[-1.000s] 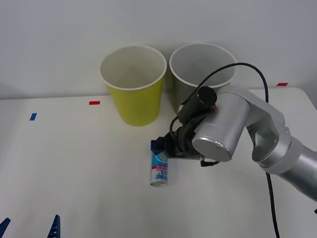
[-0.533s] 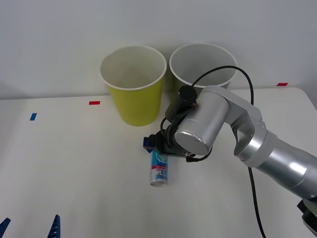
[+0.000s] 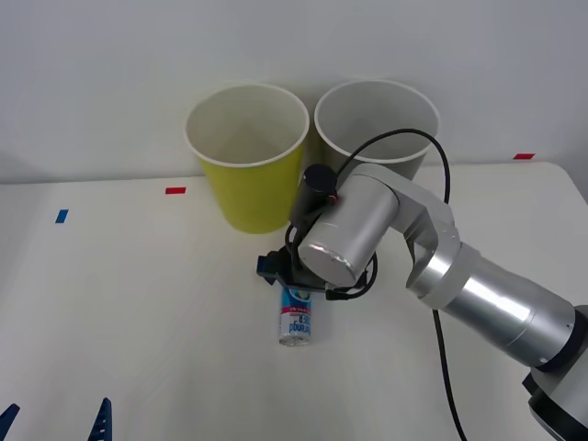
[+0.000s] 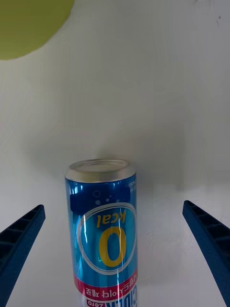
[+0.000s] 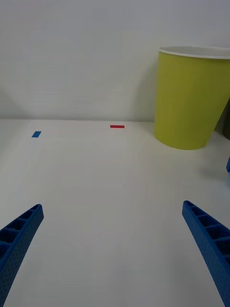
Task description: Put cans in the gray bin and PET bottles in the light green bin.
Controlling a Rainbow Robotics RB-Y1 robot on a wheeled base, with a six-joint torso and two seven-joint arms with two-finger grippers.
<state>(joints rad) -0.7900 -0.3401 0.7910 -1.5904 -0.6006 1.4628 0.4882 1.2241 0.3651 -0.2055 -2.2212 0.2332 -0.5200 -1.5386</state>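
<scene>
My right claw [image 4: 115, 249] hangs spread wide over the can [image 3: 295, 315] lying on the desk [image 3: 138, 312], near the light green bin [image 3: 248, 156]. My left claw [image 5: 115, 249] waits released.

front view high over table [image 3: 138, 303], right wrist close above can [image 4: 103, 230], left wrist low, sharing light green bin [image 5: 189, 96]

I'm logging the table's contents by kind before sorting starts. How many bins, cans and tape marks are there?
Bins: 2, the light green bin and the gray bin.
Cans: 1, the can.
Tape marks: 3, the blue mark, a red mark, another red mark.
Total: 6.
</scene>
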